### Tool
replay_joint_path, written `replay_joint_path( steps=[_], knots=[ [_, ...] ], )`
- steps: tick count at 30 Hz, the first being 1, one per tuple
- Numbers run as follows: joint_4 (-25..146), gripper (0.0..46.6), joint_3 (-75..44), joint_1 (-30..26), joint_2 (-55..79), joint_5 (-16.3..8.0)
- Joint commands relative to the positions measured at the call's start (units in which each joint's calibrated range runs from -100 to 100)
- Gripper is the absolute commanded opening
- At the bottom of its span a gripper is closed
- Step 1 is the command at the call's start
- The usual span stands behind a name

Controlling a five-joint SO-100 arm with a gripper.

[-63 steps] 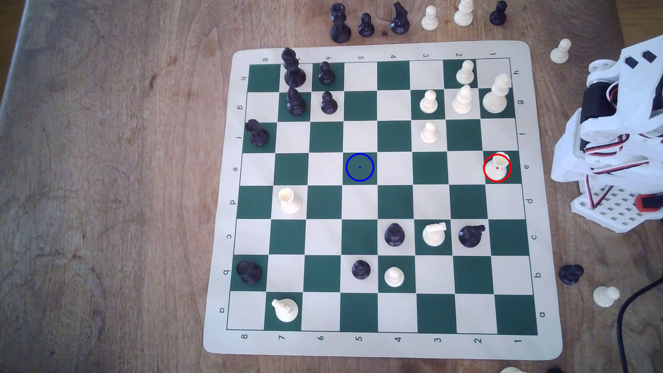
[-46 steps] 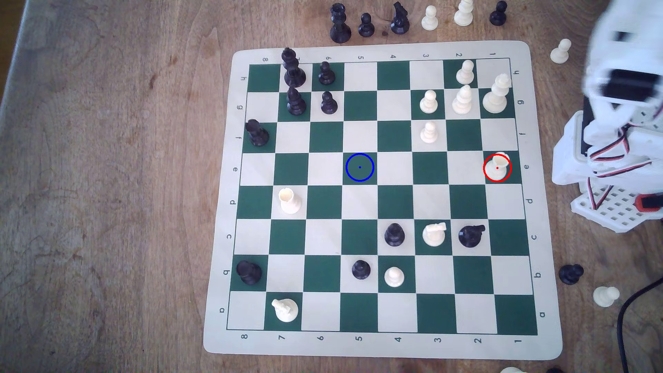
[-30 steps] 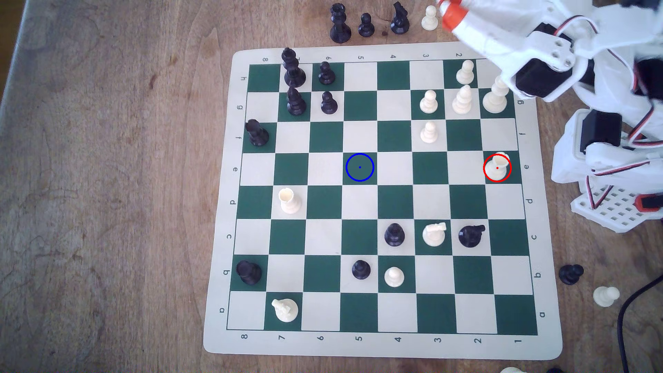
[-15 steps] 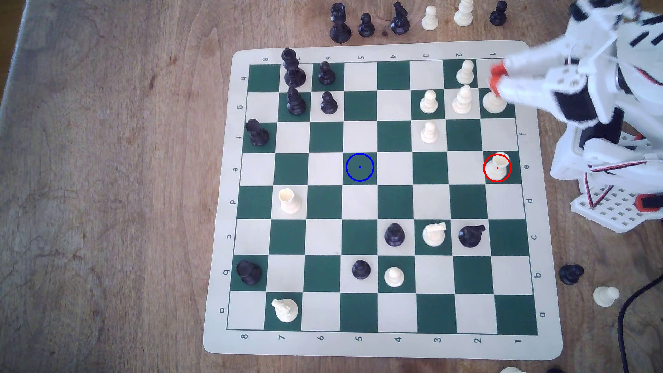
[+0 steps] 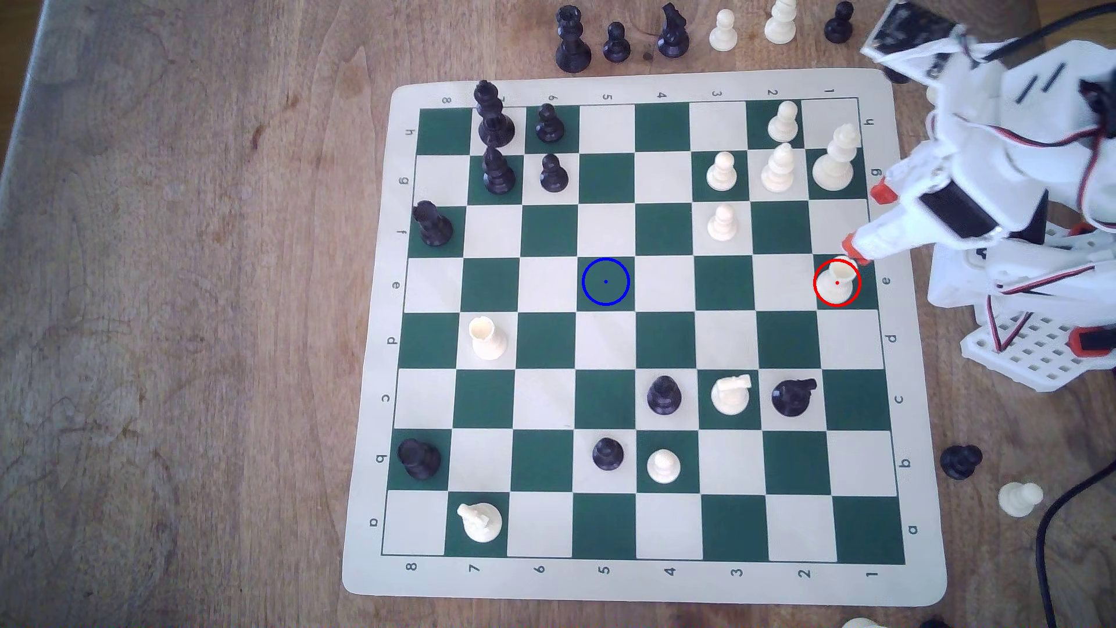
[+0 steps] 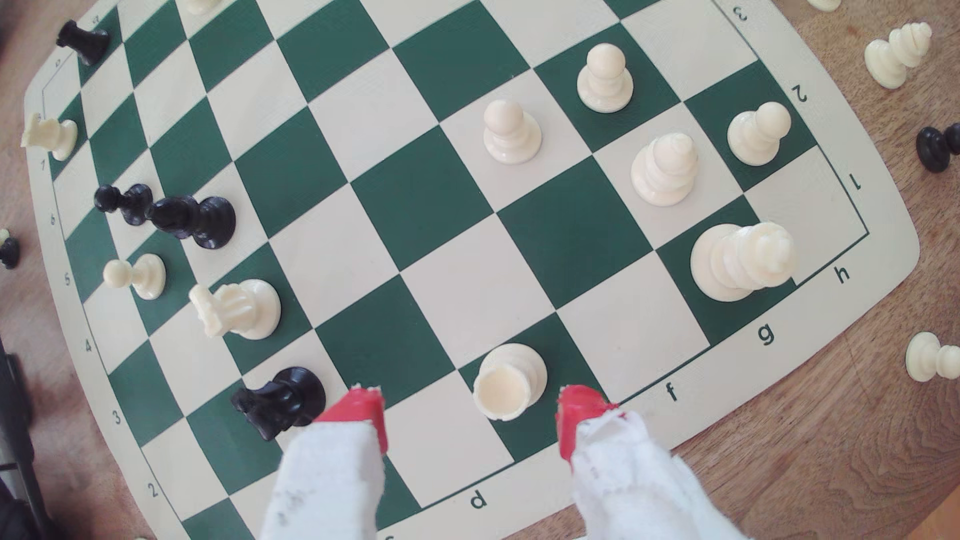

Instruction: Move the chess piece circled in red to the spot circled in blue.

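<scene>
Rook (image 5: 837, 284) unmoved in its red ring; the open claw (image 6: 470, 415) has swung down beside it, ready to straddle.

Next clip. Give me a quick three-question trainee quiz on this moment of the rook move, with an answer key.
1. True or false: the gripper is already shut on the white rook.
2. Multiple choice: the blue-ringed square is A) holding a black pawn, B) bare, C) holding a white pawn.
3. Fill in: in the exterior view, the blue-ringed square lies in the same board row as the rook, toward the view's ____.

Key
1. False. In the wrist view the red fingertips stand apart, one on each side of the rook, with gaps showing.
2. B.
3. Left.
</scene>
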Motion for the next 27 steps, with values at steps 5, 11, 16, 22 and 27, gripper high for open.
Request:
replay_joint_path(
  steps=[5, 11, 16, 22, 27],
  knots=[
    [-11.14, 19.5, 4.49, -1.57, 18.17, 1.9],
    [-11.63, 19.8, 8.39, -1.96, 22.33, 4.74],
    [-14.42, 19.5, 9.84, -2.28, 24.54, 5.32],
    [-15.97, 19.9, 9.75, -2.98, 24.88, 5.08],
    [-17.53, 17.7, 9.84, -4.86, 27.08, 4.69]
  ],
)
